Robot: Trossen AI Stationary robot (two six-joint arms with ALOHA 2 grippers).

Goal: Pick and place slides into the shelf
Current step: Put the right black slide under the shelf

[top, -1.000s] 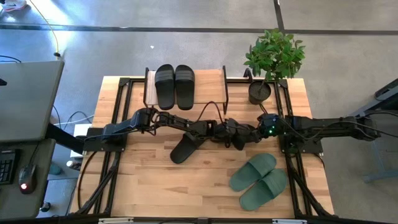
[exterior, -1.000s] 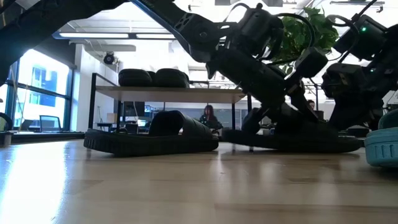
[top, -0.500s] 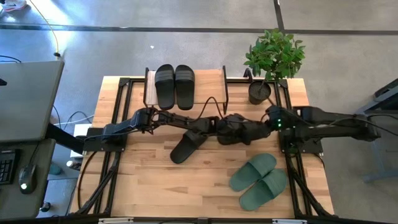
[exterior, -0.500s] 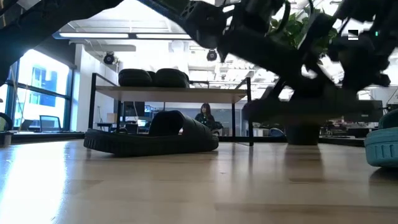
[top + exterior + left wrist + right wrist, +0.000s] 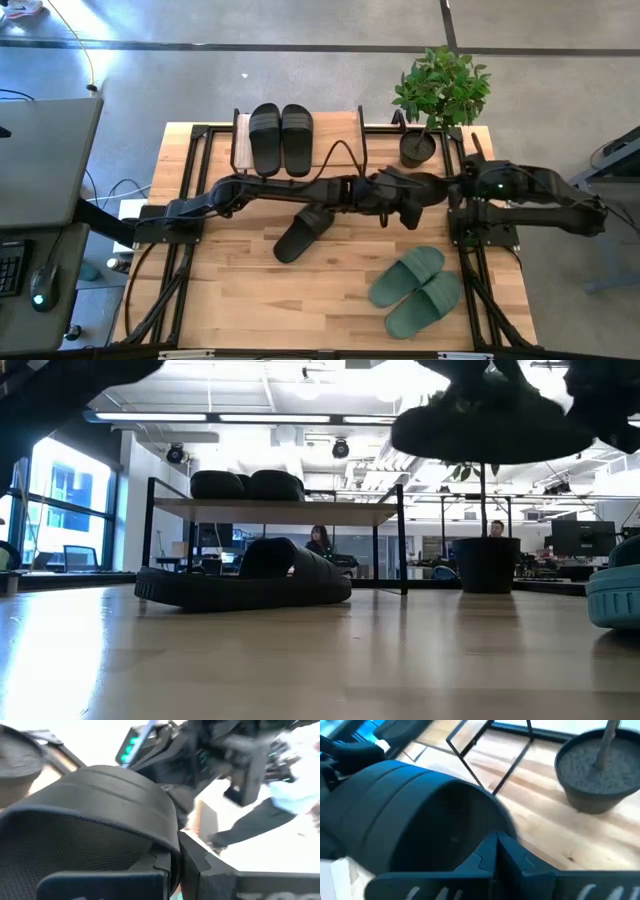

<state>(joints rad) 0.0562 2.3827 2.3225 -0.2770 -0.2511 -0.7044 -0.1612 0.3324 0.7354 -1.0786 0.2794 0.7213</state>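
Both my grippers are shut on one black slide [image 5: 402,192] [image 5: 426,190], held high above the table's right part, toward the back; in the low view it [image 5: 480,430] hangs near the picture's top. My left gripper [image 5: 376,192] is at its strap and my right gripper at the strap too. A second black slide [image 5: 300,235] lies sole down on the table. Two black slides [image 5: 280,138] rest on the shelf's plank top [image 5: 340,135]. The green pair [image 5: 415,290] lies at the near right. My left gripper pinches the strap's edge between its two fingers, coming level from the table's left, along the slide. The strap [image 5: 110,790] arches at the fingers. The slide is lifted clear. My right gripper is shut at the strap's edge, coming level from the table's right, along the slide. The strap's opening [image 5: 445,830] faces the fingers. The slide hangs roughly level, clear of the table.
A potted plant [image 5: 438,100] stands at the far right, its pot [image 5: 597,775] close behind the held slide. The shelf's black frame legs [image 5: 490,765] are near it. People sit in the room behind the table [image 5: 320,540].
Both grippers have risen together with the black slide and gone a little toward the table's far right. The slide, which lay on the table a second ago, is now lifted well clear. The other black slide on the table has stayed put.
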